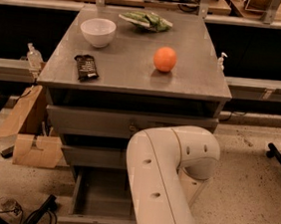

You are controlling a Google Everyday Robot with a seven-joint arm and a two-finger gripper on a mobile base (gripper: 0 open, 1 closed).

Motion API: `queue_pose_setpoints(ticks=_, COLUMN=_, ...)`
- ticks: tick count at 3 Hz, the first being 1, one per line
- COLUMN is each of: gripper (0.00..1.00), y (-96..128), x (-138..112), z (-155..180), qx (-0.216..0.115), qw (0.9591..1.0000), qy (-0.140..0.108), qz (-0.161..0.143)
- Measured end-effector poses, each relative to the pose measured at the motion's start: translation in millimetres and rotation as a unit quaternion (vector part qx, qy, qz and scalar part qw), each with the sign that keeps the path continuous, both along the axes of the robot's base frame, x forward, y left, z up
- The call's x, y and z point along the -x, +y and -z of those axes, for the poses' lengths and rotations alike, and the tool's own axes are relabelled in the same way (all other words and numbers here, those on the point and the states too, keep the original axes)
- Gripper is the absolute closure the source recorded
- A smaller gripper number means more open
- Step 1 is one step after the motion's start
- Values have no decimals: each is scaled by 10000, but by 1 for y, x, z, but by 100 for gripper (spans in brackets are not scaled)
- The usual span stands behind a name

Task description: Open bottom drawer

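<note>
The grey metal cabinet (135,68) has three drawers. The bottom drawer (96,194) stands pulled out toward me, and its empty inside and left wall show. Its front edge (88,222) lies near the lower border of the view. My white arm (168,182) bends across the cabinet's lower right and covers the right half of that drawer. My gripper is hidden behind or below the arm and does not show. The middle drawer front (93,156) and the top drawer front (92,121) sit closed above.
On the cabinet top lie an orange (164,59), a white bowl (98,31), a dark snack bar (86,67) and a green bag (146,20). A cardboard box (32,142) stands left of the cabinet. Cables (34,215) trail over the floor at lower left.
</note>
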State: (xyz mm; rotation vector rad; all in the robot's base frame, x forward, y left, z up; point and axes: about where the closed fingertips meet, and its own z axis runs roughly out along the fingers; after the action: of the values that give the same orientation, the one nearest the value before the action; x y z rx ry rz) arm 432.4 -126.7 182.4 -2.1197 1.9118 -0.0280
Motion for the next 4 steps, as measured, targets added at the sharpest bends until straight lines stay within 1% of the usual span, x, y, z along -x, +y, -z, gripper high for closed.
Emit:
queue_pose_setpoints(ticks=1, gripper=75, y=0, x=0, z=0, qx=0, qw=10000, qy=0, qz=0)
queue_pose_setpoints(ticks=2, gripper=44, y=0, x=0, z=0, qx=0, qw=10000, qy=0, qz=0)
queue_pose_setpoints(ticks=4, gripper=0, y=1, x=0, z=1, qx=-3, qw=10000, qy=5, qz=-2)
